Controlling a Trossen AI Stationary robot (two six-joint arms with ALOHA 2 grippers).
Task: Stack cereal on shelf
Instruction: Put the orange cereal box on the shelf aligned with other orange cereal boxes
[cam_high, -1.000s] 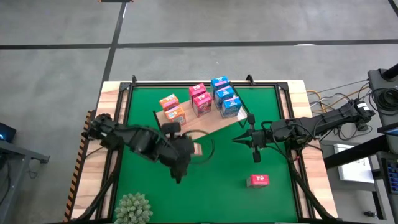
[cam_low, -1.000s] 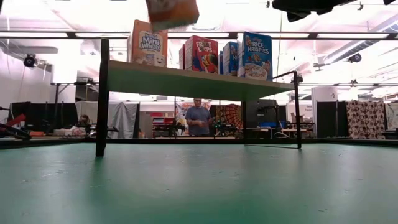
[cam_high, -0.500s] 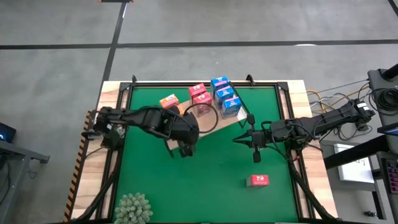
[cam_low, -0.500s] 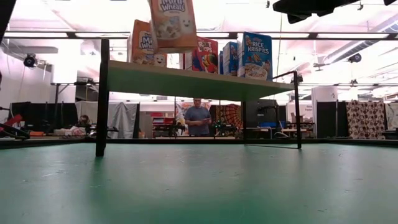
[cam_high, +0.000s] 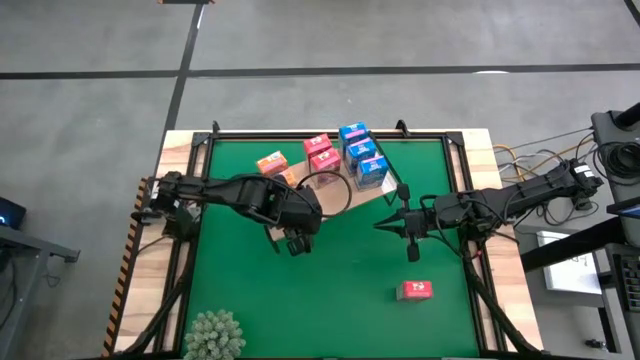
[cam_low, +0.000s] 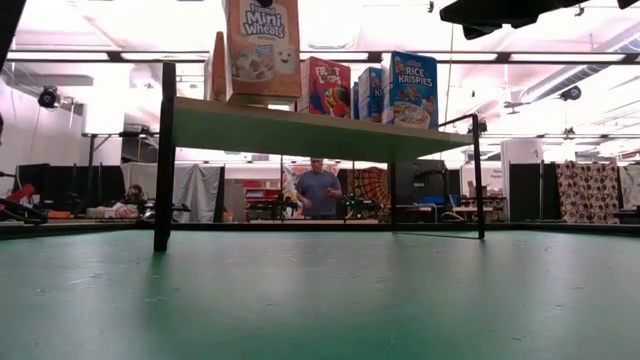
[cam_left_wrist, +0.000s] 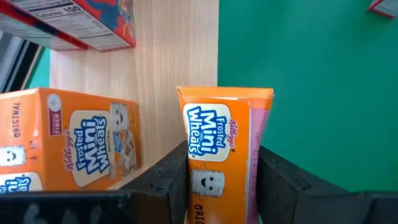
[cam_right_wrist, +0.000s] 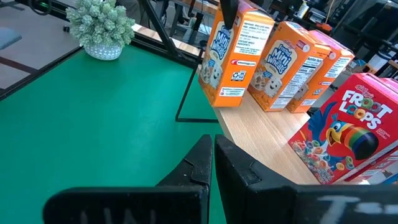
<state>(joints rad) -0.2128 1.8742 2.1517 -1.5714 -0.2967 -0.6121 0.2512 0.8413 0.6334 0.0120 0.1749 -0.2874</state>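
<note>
High view, left to right. At the lower left corner of the green mat (cam_high: 350, 300): fuzzy plant (cam_high: 213, 335). Left of centre: left gripper (cam_high: 293, 240), reaching over the lower left edge of the shelf (cam_high: 350, 203) and clamped on the held orange box (cam_low: 262, 48). Hidden under the wrist from above, but plain in the low view at upper centre-left: upright, base level with the board's top at its front edge. Cannot tell whether touching the wood.

Left wrist view: pinched between both dark fingers (cam_left_wrist: 163, 180), narrow printed top facing the camera, just beside another orange box (cam_left_wrist: 68, 140) standing on the board.

Back in the high view, further along the shelf: orange boxes (cam_high: 271, 162) at its left end, then pink-red boxes (cam_high: 320, 150), then blue boxes (cam_high: 362, 155) toward the right end, all upright.

Right of centre: right gripper (cam_high: 411, 250), fingers pressed together on nothing, hanging over the mat just off the shelf's right corner. Below it, toward the lower right: lone pink-red box (cam_high: 414, 290), lying flat on the mat, well apart from the shelf.

Low view, centre, under the board: a person (cam_low: 319, 188) standing in the room behind.
</note>
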